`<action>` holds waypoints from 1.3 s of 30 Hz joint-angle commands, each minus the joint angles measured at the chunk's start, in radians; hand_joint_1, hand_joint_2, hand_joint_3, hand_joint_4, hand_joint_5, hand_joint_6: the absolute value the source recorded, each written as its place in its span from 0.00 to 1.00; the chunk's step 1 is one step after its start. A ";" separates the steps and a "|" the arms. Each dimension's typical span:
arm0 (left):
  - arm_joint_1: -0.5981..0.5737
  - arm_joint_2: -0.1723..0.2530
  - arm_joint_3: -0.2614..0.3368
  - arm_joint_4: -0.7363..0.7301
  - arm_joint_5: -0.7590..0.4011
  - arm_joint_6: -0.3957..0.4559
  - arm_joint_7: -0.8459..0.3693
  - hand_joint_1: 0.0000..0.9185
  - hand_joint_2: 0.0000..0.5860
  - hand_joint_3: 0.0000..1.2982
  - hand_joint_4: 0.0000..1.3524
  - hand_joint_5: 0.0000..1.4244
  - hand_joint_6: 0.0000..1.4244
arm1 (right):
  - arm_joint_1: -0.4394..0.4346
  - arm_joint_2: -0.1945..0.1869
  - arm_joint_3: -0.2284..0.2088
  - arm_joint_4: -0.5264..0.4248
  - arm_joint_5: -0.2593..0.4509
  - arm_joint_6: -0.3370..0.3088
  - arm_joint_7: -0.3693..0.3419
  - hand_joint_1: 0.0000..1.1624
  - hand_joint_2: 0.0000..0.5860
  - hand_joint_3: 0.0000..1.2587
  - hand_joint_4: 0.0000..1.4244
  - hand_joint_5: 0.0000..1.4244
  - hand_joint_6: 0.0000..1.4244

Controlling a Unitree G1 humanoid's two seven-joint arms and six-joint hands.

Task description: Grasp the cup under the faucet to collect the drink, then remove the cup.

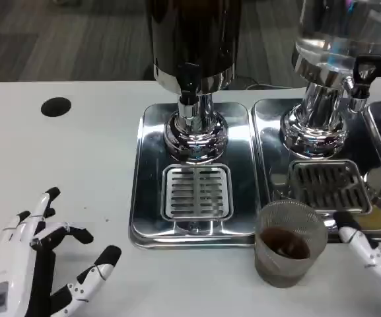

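White desk (58,172) carries the cup (288,243), filled, off the tray; left hand (38,264) spread empty, right hand (374,256) probably released.

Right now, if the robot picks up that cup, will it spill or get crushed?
The cup looks like thin ribbed clear plastic, so a hard squeeze would probably dent it. The dark drink fills only its lower part, so it is likely light and slow to spill. It narrows toward the base, so a sideways push might tip it.

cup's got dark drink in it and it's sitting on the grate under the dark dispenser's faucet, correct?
Not quite. The cup does hold dark drink, but the head view shows it on the white table, in front of the trays, off the grate under the dark dispenser.
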 commanded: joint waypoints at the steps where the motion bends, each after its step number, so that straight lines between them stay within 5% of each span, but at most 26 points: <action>1: -0.001 -0.006 0.011 0.015 -0.018 -0.018 0.014 0.00 0.30 0.51 0.06 0.16 0.11 | -0.028 0.001 -0.006 -0.020 -0.006 0.068 0.022 0.55 0.43 0.04 0.00 0.00 0.03; 4: -0.001 -0.004 0.015 0.023 -0.021 -0.023 0.014 0.00 0.30 0.51 0.06 0.16 0.11 | -0.041 0.012 -0.007 -0.007 -0.006 0.083 0.017 0.54 0.47 0.07 0.00 0.00 0.04; 7: -0.004 -0.002 0.019 0.025 -0.023 -0.025 0.011 0.00 0.31 0.50 0.06 0.15 0.10 | -0.063 0.010 -0.022 -0.015 -0.040 0.125 -0.004 0.36 0.70 0.13 0.01 0.00 0.04; 10: -0.014 0.000 0.013 0.013 -0.014 -0.009 -0.008 0.00 0.31 0.46 0.06 0.13 0.09 | -0.157 -0.075 -0.014 -0.011 -0.249 0.263 -0.031 0.18 0.91 0.13 0.03 0.00 0.00; 17: 0.008 0.014 -0.002 -0.003 0.030 0.001 -0.010 0.00 0.28 0.33 0.03 0.11 0.08 | -0.261 -0.224 0.079 0.076 -0.587 0.385 -0.148 0.03 0.99 0.12 0.03 0.00 0.00; 23: 0.044 0.020 -0.020 -0.032 0.088 0.017 0.012 0.00 0.26 0.21 0.00 0.11 0.08 | -0.264 -0.249 0.124 0.200 -0.625 0.394 -0.265 0.00 1.00 0.12 0.03 0.00 0.00; 29: 0.106 0.015 -0.032 -0.114 0.174 0.079 0.016 0.00 0.24 0.07 0.00 0.10 0.08 | -0.286 -0.290 0.161 0.342 -0.599 0.320 -0.375 0.00 1.00 0.07 0.02 0.00 0.00; 39: 0.180 -0.030 -0.068 -0.212 0.261 0.181 0.020 0.00 0.24 0.07 0.00 0.10 0.07 | -0.303 -0.326 0.199 0.455 -0.565 0.222 -0.470 0.00 1.00 0.07 0.01 0.00 0.00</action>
